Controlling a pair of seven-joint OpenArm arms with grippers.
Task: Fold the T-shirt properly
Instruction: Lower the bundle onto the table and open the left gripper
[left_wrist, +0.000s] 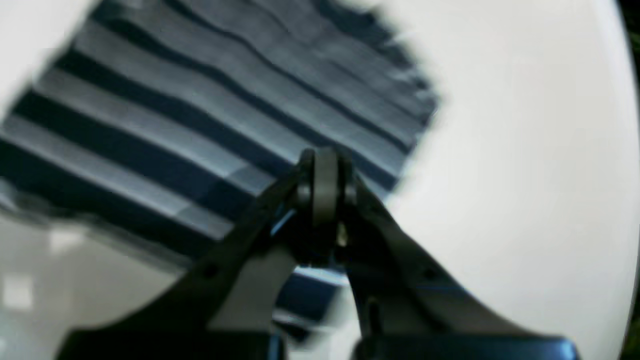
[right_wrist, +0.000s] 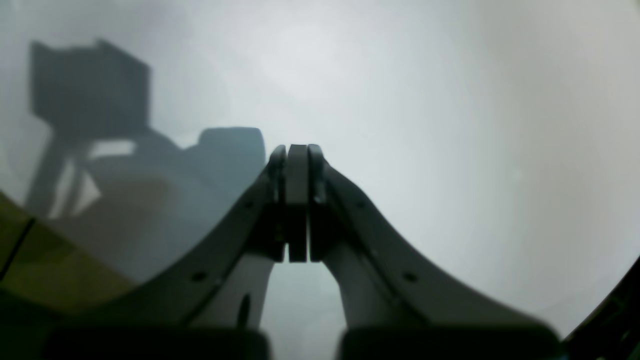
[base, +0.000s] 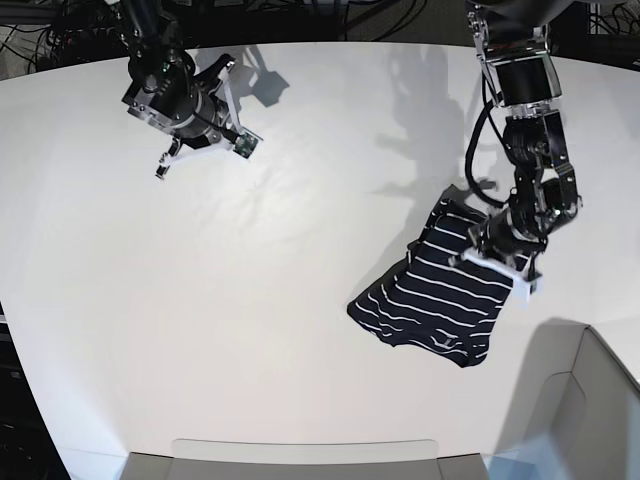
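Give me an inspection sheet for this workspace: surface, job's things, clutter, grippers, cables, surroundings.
Surface: white table, bare apart from the shirt.
Job's things: striped T-shirt, bunched, lying on the table.
Clutter: nothing seen.
Grippers: left gripper shut above the T-shirt, holding nothing; right gripper shut, holding nothing, apart from the shirt.
Cables: dark cable along the left arm; more cables behind the table.
Surroundings: grey bin at the near corner.
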